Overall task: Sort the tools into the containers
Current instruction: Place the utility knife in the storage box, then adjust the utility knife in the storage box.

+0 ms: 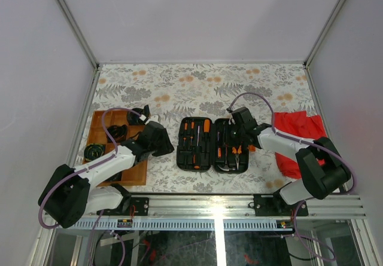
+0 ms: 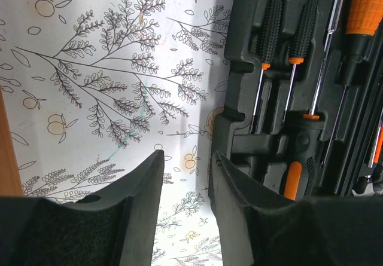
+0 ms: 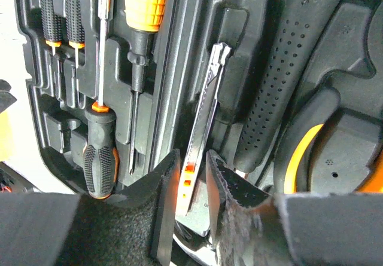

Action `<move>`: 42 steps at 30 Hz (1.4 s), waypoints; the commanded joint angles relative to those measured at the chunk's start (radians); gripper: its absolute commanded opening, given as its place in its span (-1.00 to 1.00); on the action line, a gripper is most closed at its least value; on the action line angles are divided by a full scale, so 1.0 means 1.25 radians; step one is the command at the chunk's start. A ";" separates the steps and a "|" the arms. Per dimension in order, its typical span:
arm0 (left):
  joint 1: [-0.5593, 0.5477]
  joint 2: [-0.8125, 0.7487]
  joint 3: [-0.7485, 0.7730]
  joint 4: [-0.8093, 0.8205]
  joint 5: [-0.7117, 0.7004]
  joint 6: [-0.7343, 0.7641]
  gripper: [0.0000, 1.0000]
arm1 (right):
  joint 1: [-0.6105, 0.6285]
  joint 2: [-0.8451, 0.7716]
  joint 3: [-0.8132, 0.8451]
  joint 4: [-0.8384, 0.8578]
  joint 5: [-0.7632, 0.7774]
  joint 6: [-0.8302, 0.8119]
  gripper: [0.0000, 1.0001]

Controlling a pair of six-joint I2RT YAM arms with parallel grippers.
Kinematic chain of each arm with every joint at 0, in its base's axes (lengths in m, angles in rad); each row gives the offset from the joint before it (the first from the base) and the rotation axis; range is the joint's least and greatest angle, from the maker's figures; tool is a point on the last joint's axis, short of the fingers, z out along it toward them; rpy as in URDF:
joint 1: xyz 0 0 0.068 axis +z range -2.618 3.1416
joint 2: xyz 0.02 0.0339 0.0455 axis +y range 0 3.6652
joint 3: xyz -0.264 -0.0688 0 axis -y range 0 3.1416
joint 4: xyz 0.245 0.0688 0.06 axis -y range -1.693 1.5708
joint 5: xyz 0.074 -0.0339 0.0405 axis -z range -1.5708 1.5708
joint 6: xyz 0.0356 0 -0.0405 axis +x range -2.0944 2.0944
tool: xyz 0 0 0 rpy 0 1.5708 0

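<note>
Start at the left of the overhead view. The wooden tray [image 1: 94,122] lies there on the flowered desk [image 1: 197,86], with a few dark items in its compartments, too small to name.

Just right of the tray, your left gripper [image 2: 187,167] hangs over bare desk, between the tray and the open tool case [image 1: 180,149]. In its wrist view the jaws stand partly open, with only the flowered cover showing between them. They hold nothing and touch nothing. The case's left wall is just beside the right-hand finger [image 2: 239,200], and the screwdrivers [image 2: 269,27] sit in their slots at the upper right, shafts pointing down the frame.

The case lies open in the middle of the desk, and most of the tools rest in its moulded slots.

Over the case's right half, your right gripper [image 3: 192,164] is the one that matters. A slim steel knife [image 3: 206,98] with an orange slider runs from upper centre down to lower centre of that wrist view. Its long axis is nearly in line with the fingers, and its lower end lies between the fingertips. The jaws are narrow and flank the knife across its thin width. You cannot tell from here whether the pads are pressing on it. A black perforated handle [image 3: 278,80] lies just to the knife's right, so I judge a straight lift is needed to clear it. The right arm is plainly the nearer one for this tool.

A red cloth [image 1: 299,131] lies at the far right.
</note>
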 commanded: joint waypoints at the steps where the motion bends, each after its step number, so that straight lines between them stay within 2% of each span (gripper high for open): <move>1: 0.006 -0.002 -0.012 0.040 0.008 0.007 -0.27 | 0.003 0.004 0.030 0.031 0.007 0.019 -0.41; 19: 0.007 -0.005 -0.024 0.048 0.017 0.000 -0.29 | 0.004 0.034 0.033 0.051 0.045 0.058 -0.55; 27: 0.006 0.006 -0.022 0.055 0.023 0.000 -0.29 | 0.003 0.004 0.046 0.005 0.090 0.031 -0.54; 37: 0.007 0.006 -0.021 0.054 0.025 0.000 -0.29 | 0.003 -0.023 0.053 0.012 0.066 0.022 -0.31; 42: 0.007 0.005 -0.022 0.054 0.024 0.000 -0.29 | 0.003 -0.025 0.063 0.007 0.068 0.020 -0.39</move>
